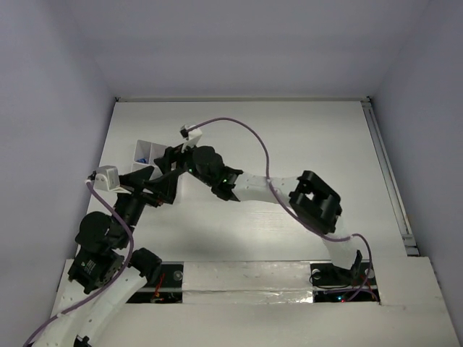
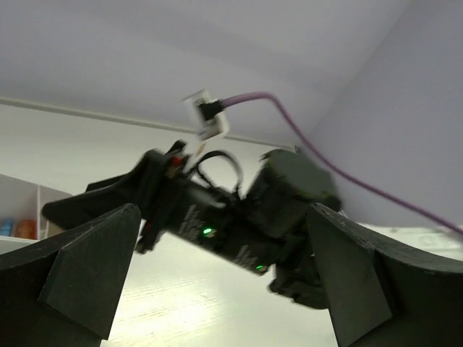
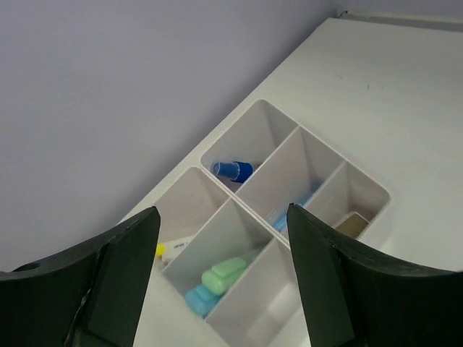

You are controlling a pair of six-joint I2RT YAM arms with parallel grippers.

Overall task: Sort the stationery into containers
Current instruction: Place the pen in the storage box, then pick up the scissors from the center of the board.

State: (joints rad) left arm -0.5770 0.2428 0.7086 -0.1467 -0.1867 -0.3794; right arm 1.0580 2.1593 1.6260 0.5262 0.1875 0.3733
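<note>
Both grippers are standing apart and gripping nothing. The right gripper [image 3: 223,217] is hanging over the white box [image 3: 318,148], its fingers spread wide with the compartments showing between them. The box is sitting on the bench [image 3: 391,79], just beside the wall [image 3: 108,87].

In the corner compartment by the wall, a dark blue capsule [image 3: 231,170] is lying. A pale blue piece [image 3: 288,215] is leaning against the divider in the next compartment along, and a tan block [image 3: 352,225] is resting in the one after that. In the middle compartment of the nearer row, a green piece [image 3: 226,273] and a light blue piece [image 3: 197,298] are lying side by side, touching. A yellow bit [image 3: 160,250] is peeking out beside one finger, too hidden to identify.

The left gripper [image 2: 224,217] is facing the right arm [image 2: 282,188], which is looking blurred, with a purple cable [image 2: 304,137] arching above it.
</note>
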